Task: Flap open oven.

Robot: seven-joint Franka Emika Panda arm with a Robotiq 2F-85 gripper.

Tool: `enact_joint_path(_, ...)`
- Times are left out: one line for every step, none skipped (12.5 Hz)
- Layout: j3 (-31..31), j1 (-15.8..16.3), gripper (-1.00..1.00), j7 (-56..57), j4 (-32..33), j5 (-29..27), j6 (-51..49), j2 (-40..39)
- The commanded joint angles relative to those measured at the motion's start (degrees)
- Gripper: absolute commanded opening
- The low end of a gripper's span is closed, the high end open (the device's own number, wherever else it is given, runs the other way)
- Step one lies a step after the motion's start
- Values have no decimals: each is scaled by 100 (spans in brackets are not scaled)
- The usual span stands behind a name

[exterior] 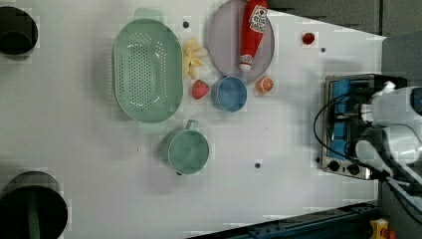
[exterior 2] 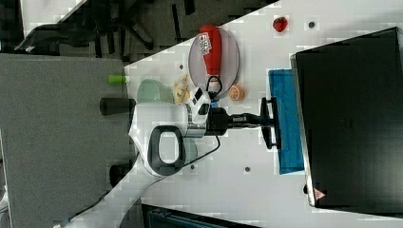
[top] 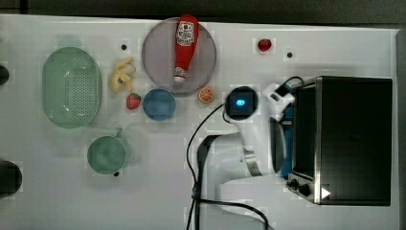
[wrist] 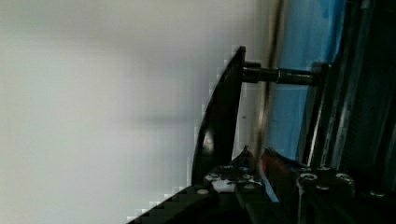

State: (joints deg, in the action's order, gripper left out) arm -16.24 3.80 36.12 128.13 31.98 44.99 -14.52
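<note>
Pincer (exterior 2: 264,122) clamped on the black bar handle (exterior 2: 272,124) of the oven (exterior 2: 351,114), blue door (exterior 2: 286,121) swung down partway, oven at the top view's right on a white desk (top: 153,191), grey floor beyond the desk's edge.

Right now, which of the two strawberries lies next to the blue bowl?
The strawberry between the blue bowl and the green colander. The other strawberry sits alone near the table edge.
</note>
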Motion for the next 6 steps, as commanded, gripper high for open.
enact_joint_path(194,262,-65,-1301,70,407,15,-324)
enact_joint_path(223,340,-65,-1589,48,572,17,-458)
enact_joint_path(233,429,-65,-1922,24,793,5,-599)
enact_joint_path(235,522,-65,-2304,2,1032,4,-745)
enact_joint_path(241,629,-65,-2576,-21,1304,5,-895)
enact_joint_path(241,740,-65,-2868,-48,1537,1,-1042)
